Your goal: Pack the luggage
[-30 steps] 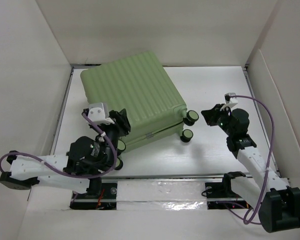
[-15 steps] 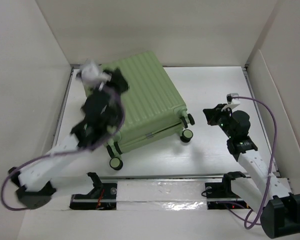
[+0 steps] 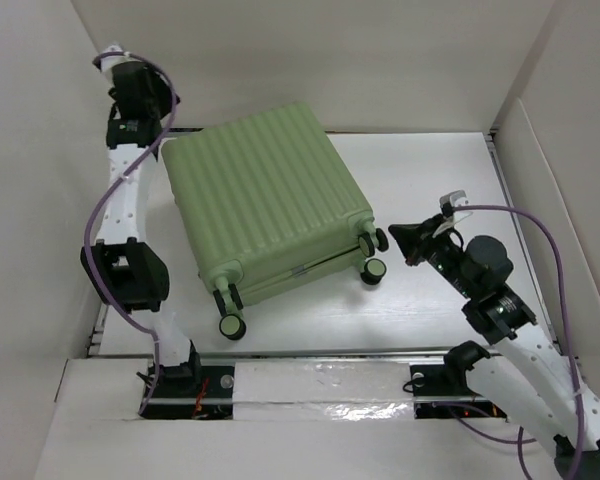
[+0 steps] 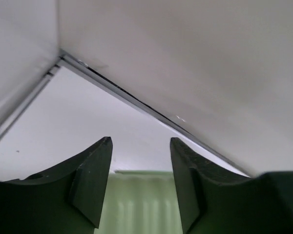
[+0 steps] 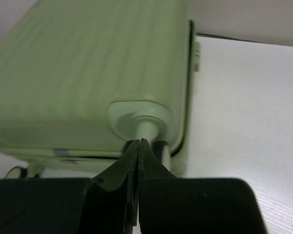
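Note:
The luggage (image 3: 270, 205) is a pale green ribbed suitcase lying closed on the white table, its black wheels (image 3: 374, 268) towards the right and front. My left gripper (image 3: 140, 118) is raised at the back left corner, above the suitcase's far left corner. In the left wrist view it is open and empty (image 4: 139, 146), with the suitcase's edge (image 4: 136, 204) below it. My right gripper (image 3: 397, 233) is shut and empty, its tips just right of the upper right wheel. In the right wrist view the tips (image 5: 139, 144) stand right in front of the green wheel stem (image 5: 145, 127) of the suitcase (image 5: 88, 73).
White walls enclose the table: a back wall (image 3: 310, 60), a left wall (image 3: 40, 200) and a right panel (image 3: 560, 200). A metal rail (image 3: 320, 352) runs along the front edge. A purple cable (image 3: 540, 240) loops off the right arm.
My left arm has swung from the suitcase's front left corner to the back left corner, high by the wall. My right gripper has moved left towards the wheels.

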Robot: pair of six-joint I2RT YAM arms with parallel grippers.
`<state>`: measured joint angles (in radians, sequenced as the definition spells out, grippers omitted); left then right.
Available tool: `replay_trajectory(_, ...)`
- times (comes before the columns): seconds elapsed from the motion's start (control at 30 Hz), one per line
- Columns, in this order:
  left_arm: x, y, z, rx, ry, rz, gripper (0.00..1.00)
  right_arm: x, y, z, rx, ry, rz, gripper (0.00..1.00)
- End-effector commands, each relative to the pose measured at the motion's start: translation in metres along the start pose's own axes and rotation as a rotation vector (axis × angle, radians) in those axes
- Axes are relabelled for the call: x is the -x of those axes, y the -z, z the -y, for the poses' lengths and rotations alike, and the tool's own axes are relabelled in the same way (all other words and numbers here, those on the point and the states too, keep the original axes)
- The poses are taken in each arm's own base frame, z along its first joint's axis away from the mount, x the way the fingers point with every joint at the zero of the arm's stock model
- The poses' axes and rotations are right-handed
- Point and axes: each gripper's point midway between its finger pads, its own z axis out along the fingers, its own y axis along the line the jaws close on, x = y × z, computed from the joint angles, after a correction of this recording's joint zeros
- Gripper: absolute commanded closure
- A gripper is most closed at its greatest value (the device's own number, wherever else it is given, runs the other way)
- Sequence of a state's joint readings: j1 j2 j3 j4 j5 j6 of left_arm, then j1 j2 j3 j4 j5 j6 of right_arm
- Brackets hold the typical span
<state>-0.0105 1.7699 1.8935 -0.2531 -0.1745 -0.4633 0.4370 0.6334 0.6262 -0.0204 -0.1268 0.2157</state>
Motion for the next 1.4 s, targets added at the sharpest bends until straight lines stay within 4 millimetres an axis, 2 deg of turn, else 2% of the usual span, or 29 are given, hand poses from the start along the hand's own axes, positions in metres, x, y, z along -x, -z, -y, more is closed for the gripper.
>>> replay_trajectory(0.0, 0.017, -0.006, 0.007, -0.11, 0.012, -0.04, 0.52, -0.011, 0.009, -0.038, 0.124, 0.034, -0.076, 1.0)
replay_trajectory(0.03, 0.014, -0.019, -0.011, -0.091, 0.014, -0.072, 0.51, -0.022, 0.009, -0.046, 0.149, 0.035, -0.117, 1.0)
replay_trajectory(0.07, 0.032, -0.022, -0.008, -0.111, 0.0, -0.046, 0.5, -0.029, 0.01, -0.054, 0.169, 0.033, -0.139, 1.0)
replay_trajectory(0.1, 0.01, -0.048, -0.02, -0.098, -0.01, -0.111, 0.5, -0.039, 0.014, -0.071, 0.224, 0.033, -0.171, 1.0)
replay_trajectory(0.13, 0.002, -0.058, -0.027, -0.09, -0.019, -0.144, 0.46, -0.048, 0.015, -0.077, 0.236, 0.031, -0.198, 1.0)
replay_trajectory(0.17, 0.009, -0.066, -0.035, -0.094, -0.018, -0.136, 0.43, -0.062, 0.015, -0.083, 0.249, 0.022, -0.24, 1.0)
replay_trajectory(0.2, -0.008, -0.079, -0.04, -0.125, -0.011, -0.18, 0.37, -0.072, 0.016, -0.088, 0.259, 0.02, -0.268, 1.0)
replay_trajectory(0.23, -0.008, -0.088, -0.042, -0.15, -0.004, -0.173, 0.35, -0.084, 0.022, -0.101, 0.294, 0.026, -0.302, 1.0)
replay_trajectory(0.33, -0.035, -0.116, -0.051, -0.217, 0.002, -0.238, 0.3, -0.115, 0.018, -0.097, 0.207, 0.043, -0.363, 1.0)
replay_trajectory(0.4, -0.054, -0.133, -0.057, -0.255, 0.004, -0.274, 0.28, -0.134, 0.01, -0.082, 0.114, 0.058, -0.408, 1.0)
replay_trajectory(0.43, -0.063, -0.136, -0.049, -0.327, 0.007, -0.296, 0.26, -0.134, 0.005, -0.081, 0.098, 0.057, -0.4, 1.0)
replay_trajectory(0.57, -0.099, -0.155, -0.044, -0.438, 0.048, -0.369, 0.24, -0.135, -0.029, -0.054, 0.004, 0.03, -0.382, 1.0)
replay_trajectory(0.6, -0.115, -0.161, -0.048, -0.453, 0.059, -0.399, 0.24, -0.138, -0.036, -0.048, -0.019, 0.028, -0.39, 1.0)
replay_trajectory(0.67, -0.133, -0.16, -0.042, -0.506, 0.058, -0.449, 0.25, -0.14, -0.059, -0.044, -0.022, 0.023, -0.388, 1.0)
replay_trajectory(0.7, -0.147, -0.158, -0.044, -0.534, 0.047, -0.484, 0.25, -0.139, -0.068, -0.034, -0.048, 0.016, -0.392, 1.0)
replay_trajectory(0.8, -0.184, -0.145, -0.032, -0.55, -0.017, -0.545, 0.25, -0.134, -0.098, -0.028, -0.074, 0.011, -0.366, 1.0)
replay_trajectory(0.83, -0.185, -0.142, -0.02, -0.588, -0.037, -0.506, 0.26, -0.128, -0.113, -0.023, -0.097, -0.001, -0.326, 1.0)
replay_trajectory(0.87, -0.188, -0.136, -0.021, -0.593, -0.023, -0.501, 0.25, -0.124, -0.12, -0.021, -0.101, -0.005, -0.301, 1.0)
replay_trajectory(0.9, -0.201, -0.117, -0.021, -0.589, 0.018, -0.528, 0.26, -0.119, -0.127, -0.019, -0.101, -0.004, -0.281, 1.0)
replay_trajectory(0.93, -0.188, -0.114, -0.013, -0.631, 0.023, -0.445, 0.27, -0.114, -0.134, -0.013, -0.114, -0.006, -0.262, 1.0)
replay_trajectory(0.97, -0.19, -0.106, -0.013, -0.633, 0.058, -0.435, 0.28, -0.11, -0.139, -0.01, -0.12, -0.006, -0.254, 1.0)
replay_trajectory(1.0, -0.2, -0.085, -0.02, -0.608, 0.126, -0.461, 0.29, -0.102, -0.149, -0.008, -0.123, -0.01, -0.244, 1.0)
replay_trajectory(1.07, -0.19, -0.077, -0.023, -0.555, 0.145, -0.356, 0.33, -0.09, -0.157, 0.001, -0.138, -0.014, -0.222, 1.0)
replay_trajectory(1.17, -0.185, -0.034, -0.035, -0.509, 0.239, -0.235, 0.34, -0.07, -0.171, 0.009, -0.124, -0.005, -0.174, 1.0)
replay_trajectory(1.2, -0.191, -0.011, -0.045, -0.48, 0.29, -0.22, 0.35, -0.062, -0.175, 0.011, -0.127, -0.003, -0.156, 1.0)
replay_trajectory(1.27, -0.192, 0.015, -0.03, -0.523, 0.293, -0.18, 0.35, -0.056, -0.179, 0.018, -0.131, -0.001, -0.152, 1.0)
replay_trajectory(1.3, -0.195, 0.038, -0.03, -0.522, 0.286, -0.17, 0.35, -0.053, -0.18, 0.029, -0.145, -0.003, -0.147, 1.0)
replay_trajectory(1.33, -0.199, 0.046, -0.032, -0.479, 0.283, -0.152, 0.36, -0.05, -0.185, 0.034, -0.144, -0.004, -0.143, 1.0)
replay_trajectory(1.37, -0.211, 0.063, -0.017, -0.499, 0.264, -0.171, 0.36, -0.05, -0.187, 0.038, -0.131, -0.01, -0.154, 1.0)
